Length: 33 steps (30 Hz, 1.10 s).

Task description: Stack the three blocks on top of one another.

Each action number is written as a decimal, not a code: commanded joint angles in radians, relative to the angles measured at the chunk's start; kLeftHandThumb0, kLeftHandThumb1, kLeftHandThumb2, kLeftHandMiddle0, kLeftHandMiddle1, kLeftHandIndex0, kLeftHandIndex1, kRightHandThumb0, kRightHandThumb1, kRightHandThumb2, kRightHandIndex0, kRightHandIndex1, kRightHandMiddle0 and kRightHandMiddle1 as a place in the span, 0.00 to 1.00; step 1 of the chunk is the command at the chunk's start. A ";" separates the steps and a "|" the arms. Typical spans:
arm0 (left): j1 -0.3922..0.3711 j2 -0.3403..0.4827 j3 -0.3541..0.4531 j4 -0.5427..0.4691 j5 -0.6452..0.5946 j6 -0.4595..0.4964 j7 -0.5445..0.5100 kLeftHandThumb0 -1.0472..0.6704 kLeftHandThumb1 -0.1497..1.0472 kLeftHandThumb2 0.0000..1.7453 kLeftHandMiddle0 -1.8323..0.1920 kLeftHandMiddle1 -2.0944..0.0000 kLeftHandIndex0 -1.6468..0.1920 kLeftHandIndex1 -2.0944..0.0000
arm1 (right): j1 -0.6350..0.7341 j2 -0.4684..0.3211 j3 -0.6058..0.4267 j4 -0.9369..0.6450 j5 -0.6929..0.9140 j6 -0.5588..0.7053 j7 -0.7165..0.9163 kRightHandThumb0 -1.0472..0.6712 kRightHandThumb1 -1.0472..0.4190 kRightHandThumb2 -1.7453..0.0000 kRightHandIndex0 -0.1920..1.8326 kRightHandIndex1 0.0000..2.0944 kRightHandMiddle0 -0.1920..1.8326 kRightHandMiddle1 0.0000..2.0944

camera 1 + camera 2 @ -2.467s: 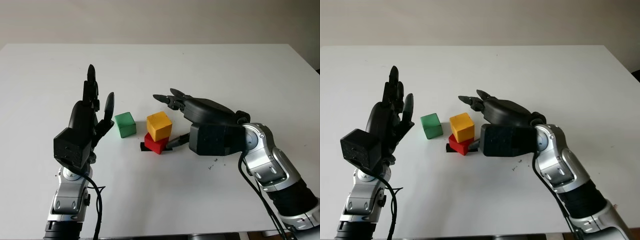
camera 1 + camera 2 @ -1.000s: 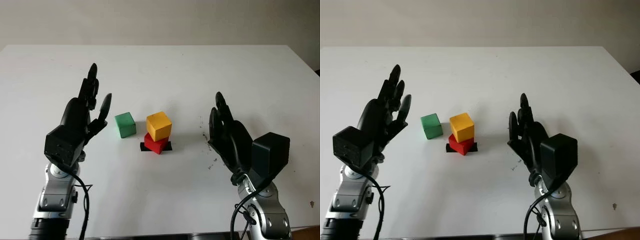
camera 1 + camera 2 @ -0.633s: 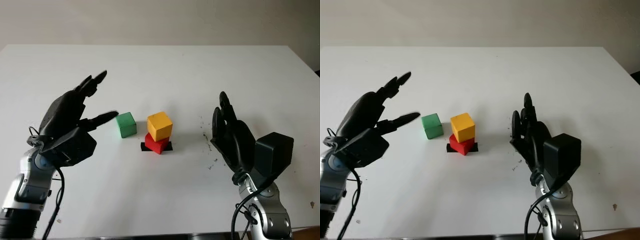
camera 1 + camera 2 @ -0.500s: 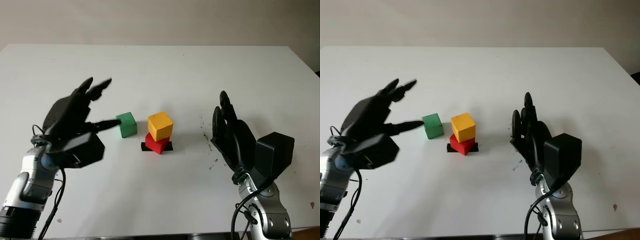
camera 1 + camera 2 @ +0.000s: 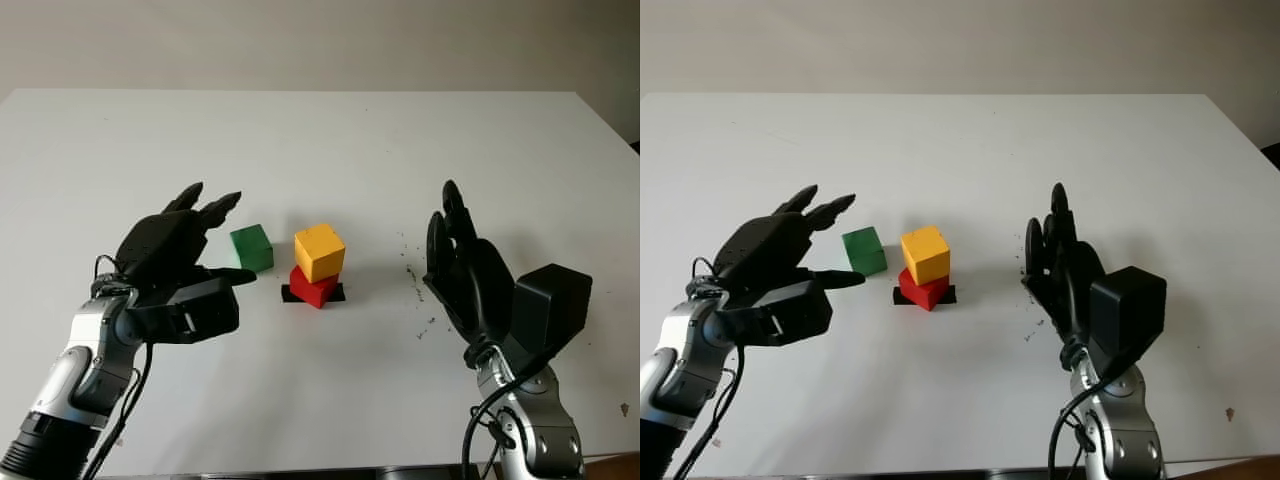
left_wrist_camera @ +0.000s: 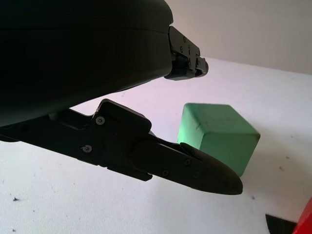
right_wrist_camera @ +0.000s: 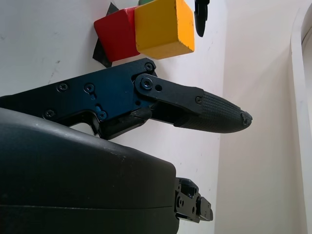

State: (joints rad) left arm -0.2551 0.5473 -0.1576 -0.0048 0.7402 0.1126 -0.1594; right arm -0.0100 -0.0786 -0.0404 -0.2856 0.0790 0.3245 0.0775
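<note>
While yellow block (image 5: pixel 319 252) sits on red block (image 5: pixel 312 286) mid-table, green block (image 5: pixel 251 247) lies just beside stack. My left hand (image 5: pixel 180 262) open, empty, near green. Right hand (image 5: pixel 470 283) open, parked rt of stack. Plan: pinch green by opp faces, lift clear, avoid nudging stack.

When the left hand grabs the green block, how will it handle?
The green block looks rigid with flat faces, so it probably won't roll. Its matte surface should grip fairly well. It seems small beside the open left hand, so likely light and easily nudged.
</note>
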 commanded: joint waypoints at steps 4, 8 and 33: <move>-0.009 -0.007 -0.022 0.000 0.027 0.013 0.013 0.09 1.00 0.05 0.93 0.98 0.82 0.98 | 0.000 -0.010 0.000 -0.026 -0.002 0.006 0.002 0.20 0.00 0.60 0.00 0.00 0.00 0.00; -0.013 -0.009 -0.031 0.008 0.039 0.016 0.028 0.09 1.00 0.06 0.92 0.97 0.79 0.96 | -0.001 -0.012 0.003 -0.027 -0.006 0.001 0.006 0.20 0.00 0.60 0.00 0.00 0.00 0.00; -0.027 -0.011 -0.045 0.067 0.041 -0.032 0.107 0.25 1.00 0.04 0.73 0.97 0.79 0.33 | -0.011 -0.013 0.012 -0.043 -0.058 0.034 -0.022 0.20 0.00 0.63 0.00 0.00 0.00 0.00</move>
State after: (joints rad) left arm -0.2663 0.5429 -0.2018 0.0537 0.7867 0.0876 -0.0631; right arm -0.0099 -0.0859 -0.0290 -0.3218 0.0247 0.3566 0.0588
